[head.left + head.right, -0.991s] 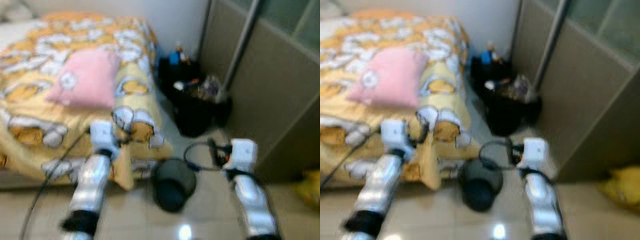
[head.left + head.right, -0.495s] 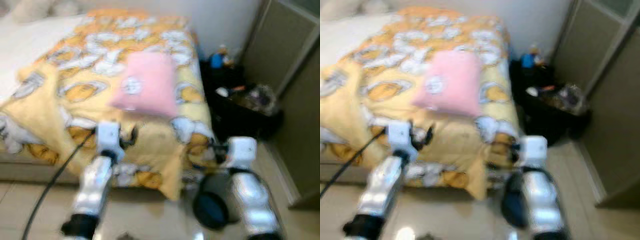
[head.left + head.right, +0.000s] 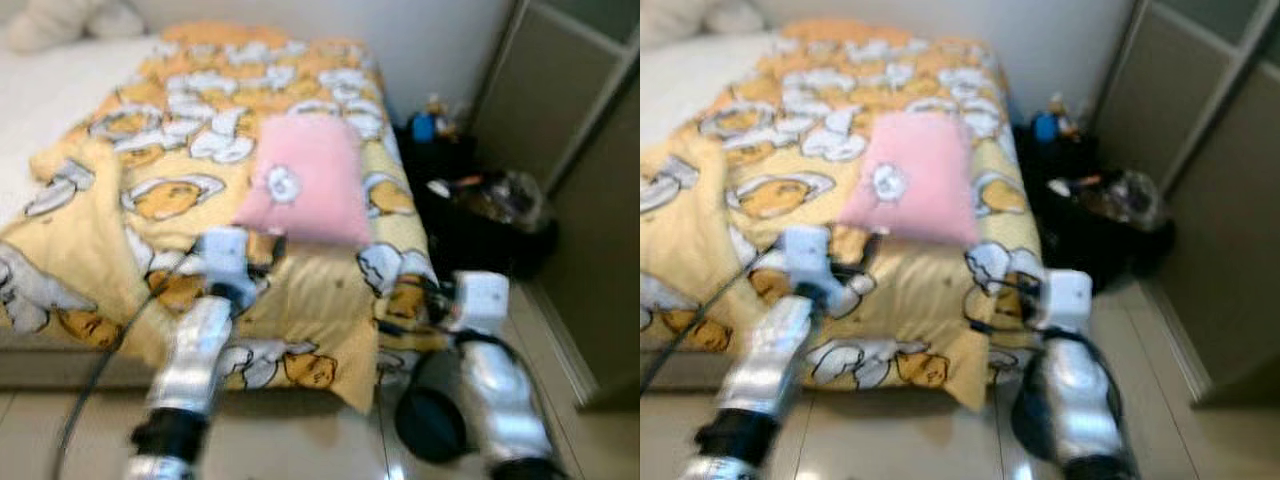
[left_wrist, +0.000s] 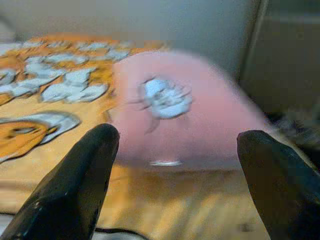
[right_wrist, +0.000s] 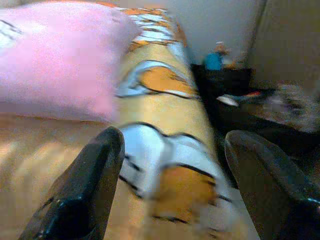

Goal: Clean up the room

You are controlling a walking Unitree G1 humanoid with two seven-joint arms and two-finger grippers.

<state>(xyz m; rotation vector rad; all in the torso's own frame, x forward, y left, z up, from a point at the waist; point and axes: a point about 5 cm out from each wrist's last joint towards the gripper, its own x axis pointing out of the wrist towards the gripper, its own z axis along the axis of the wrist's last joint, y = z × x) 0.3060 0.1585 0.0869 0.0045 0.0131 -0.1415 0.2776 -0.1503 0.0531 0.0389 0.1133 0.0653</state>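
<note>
Both pincers, left pincer (image 4: 172, 165) and right pincer (image 5: 172, 170), stand wide and hold nothing near the bed's foot edge. A dark bin (image 3: 430, 420) is half hidden behind the right arm. The pink pillow (image 3: 305, 190) lies on the yellow quilt (image 3: 150, 200). Black clutter (image 3: 480, 215) beside the bed is blurred.

Since a second ago our head camera swings left, so the bed with its yellow cartoon-print blanket (image 3: 200, 190) now fills most of the frame and the grey wardrobe doors (image 3: 590, 150) slide toward the right edge. The square pink cushion (image 3: 305, 190) sits more central than before. Our left gripper (image 4: 175, 165) now points straight at that cushion, fingers spread. The dark round bin (image 3: 430, 420) on the floor, blurred, seems partly hidden behind our right arm (image 3: 495, 390) now.
</note>
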